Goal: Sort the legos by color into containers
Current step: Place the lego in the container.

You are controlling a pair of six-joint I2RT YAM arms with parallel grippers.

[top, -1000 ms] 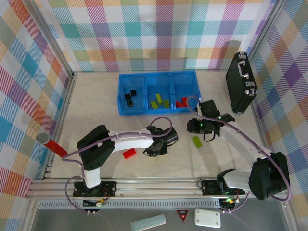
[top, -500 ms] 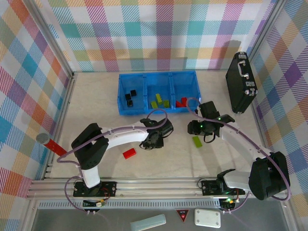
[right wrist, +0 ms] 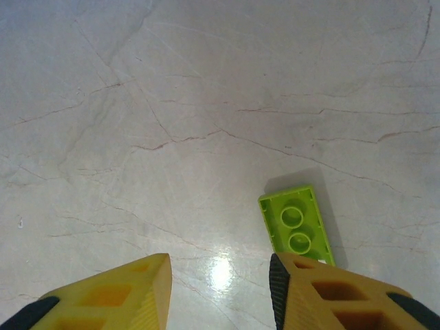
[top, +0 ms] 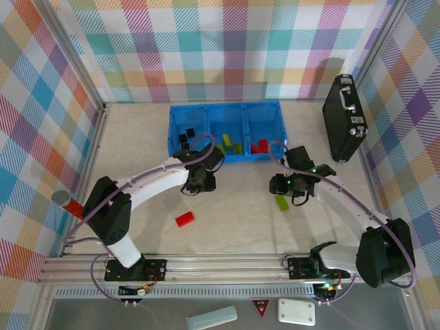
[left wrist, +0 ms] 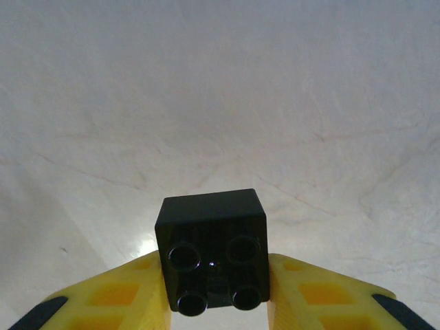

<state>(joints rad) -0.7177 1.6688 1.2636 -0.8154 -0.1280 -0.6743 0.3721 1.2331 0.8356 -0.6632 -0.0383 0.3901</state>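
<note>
Left pincer [left wrist: 214,276] nearly pressed together, pinching a black square brick [left wrist: 212,234] by its sides, studs toward the wrist camera, lifted well above the desk [left wrist: 220,103]. From overhead, left pincer [top: 199,180] near the blue tray [top: 224,106], just short of its near wall, below the left compartment [top: 177,152] with its black bricks [top: 185,137].

Risk here: letting go before clearing that wall, dropping the brick onto the desk; or drifting right, landing it among the greens.

Right pincer [right wrist: 220,275] spread, holding nothing, low over the desk. Lime-green brick [right wrist: 297,225] flat, just beside one fingertip, outside the gap; likely nudged aside unless re-centred. Farther out, a red brick [top: 184,219] loose on the desk.
</note>
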